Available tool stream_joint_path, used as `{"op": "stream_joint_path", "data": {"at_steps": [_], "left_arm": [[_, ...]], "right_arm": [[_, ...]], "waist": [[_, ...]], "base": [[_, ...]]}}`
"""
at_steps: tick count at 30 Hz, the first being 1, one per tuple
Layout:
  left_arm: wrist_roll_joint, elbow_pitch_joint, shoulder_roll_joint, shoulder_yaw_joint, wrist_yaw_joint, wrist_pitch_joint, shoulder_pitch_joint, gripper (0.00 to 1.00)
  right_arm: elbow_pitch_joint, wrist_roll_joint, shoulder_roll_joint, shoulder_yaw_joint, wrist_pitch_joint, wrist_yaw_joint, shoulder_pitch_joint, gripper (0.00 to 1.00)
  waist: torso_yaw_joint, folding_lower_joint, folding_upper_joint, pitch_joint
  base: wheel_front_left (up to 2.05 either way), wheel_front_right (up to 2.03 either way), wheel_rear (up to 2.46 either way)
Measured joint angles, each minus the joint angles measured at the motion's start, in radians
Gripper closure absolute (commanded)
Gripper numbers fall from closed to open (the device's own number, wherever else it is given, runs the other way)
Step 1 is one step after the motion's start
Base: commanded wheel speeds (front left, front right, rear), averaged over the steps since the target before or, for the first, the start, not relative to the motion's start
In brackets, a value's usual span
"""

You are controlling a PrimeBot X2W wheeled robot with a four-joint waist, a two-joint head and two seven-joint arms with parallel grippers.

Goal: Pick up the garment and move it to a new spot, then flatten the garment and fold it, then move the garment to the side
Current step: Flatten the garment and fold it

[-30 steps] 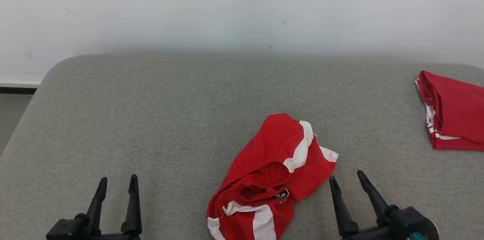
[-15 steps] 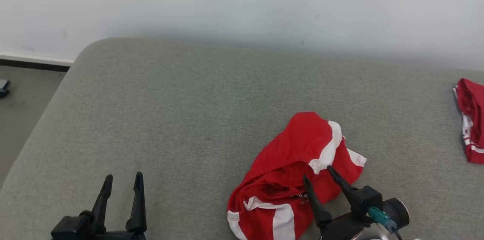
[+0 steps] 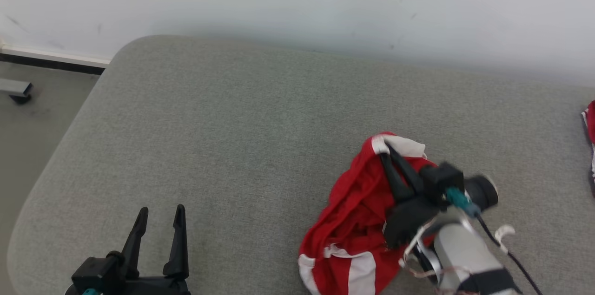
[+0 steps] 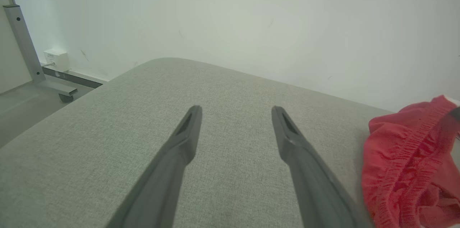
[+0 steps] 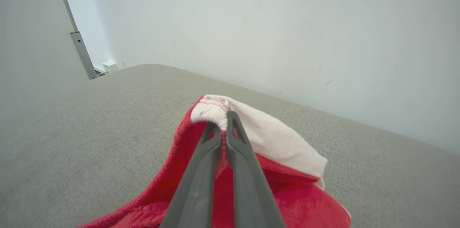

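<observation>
The garment [image 3: 353, 220] is a crumpled red piece with white stripes, lying at the front right of the grey cushion [image 3: 241, 114]. My right gripper [image 3: 386, 152] is shut on the garment's white band and holds that edge lifted above the rest. In the right wrist view the fingertips [image 5: 230, 118] pinch the white band of the garment [image 5: 273, 142], and red cloth hangs below. My left gripper [image 3: 160, 213] stands open over bare cushion at the front left, well apart from the garment. Its wrist view shows the left gripper [image 4: 235, 111] with spread fingers and the garment [image 4: 409, 170] at the right edge.
A second red and white cloth [image 3: 590, 132] lies at the cushion's far right edge. A white wall [image 3: 297, 2] runs behind the cushion. Floor and a grey metal foot [image 3: 16, 89] show past the rounded left end. Bare cushion spreads across the left and middle.
The right gripper went from open beside the garment to over it, shut on the white band and lifted that edge. The head camera turned left, shifting the whole picture. The left gripper stayed open.
</observation>
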Motion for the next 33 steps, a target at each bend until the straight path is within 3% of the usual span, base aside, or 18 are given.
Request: {"op": "stream_joint_path", "data": {"at_steps": [8, 13, 14, 15, 24, 33], "left_arm": [[-0.03, 0.008, 0.0, -0.038, 0.006, 0.0, -0.025, 0.0], [-0.041, 0.018, 0.0, -0.053, 0.006, 0.0, -0.035, 0.0], [-0.043, 0.02, 0.0, -0.057, 0.006, 0.0, -0.04, 0.0], [-0.044, 0.022, 0.0, -0.062, 0.007, 0.0, -0.042, 0.0], [-0.039, 0.023, 0.0, -0.045, 0.014, 0.0, -0.037, 0.0], [-0.007, 0.012, 0.0, -0.012, 0.006, 0.0, -0.024, 0.0]], "right_arm": [[0.109, -0.002, 0.009, 0.061, 0.0, 0.0, -0.269, 1.0], [0.193, 0.024, 0.009, 0.105, 0.0, 0.0, -0.331, 1.0], [0.218, 0.041, 0.01, 0.127, -0.001, 0.0, -0.334, 0.75], [0.291, 0.066, 0.012, 0.169, 0.013, 0.0, -0.335, 0.01], [0.343, 0.173, 0.013, 0.233, 0.003, 0.0, -0.316, 0.0], [0.086, 0.146, -0.018, 0.083, 0.0, 0.0, -0.156, 0.0]], "waist": [[0.051, 0.0, 0.0, 0.018], [0.077, 0.0, 0.0, 0.03], [0.084, 0.0, 0.0, 0.033], [0.095, 0.0, 0.0, 0.037], [0.08, 0.0, 0.0, 0.035], [-0.008, 0.0, 0.0, 0.01]], "base": [[0.0, 0.0, 0.0], [0.0, 0.0, 0.0], [0.0, 0.0, 0.0], [0.0, 0.0, 0.0], [0.0, 0.0, 0.0], [0.0, 0.0, 0.0]]}}
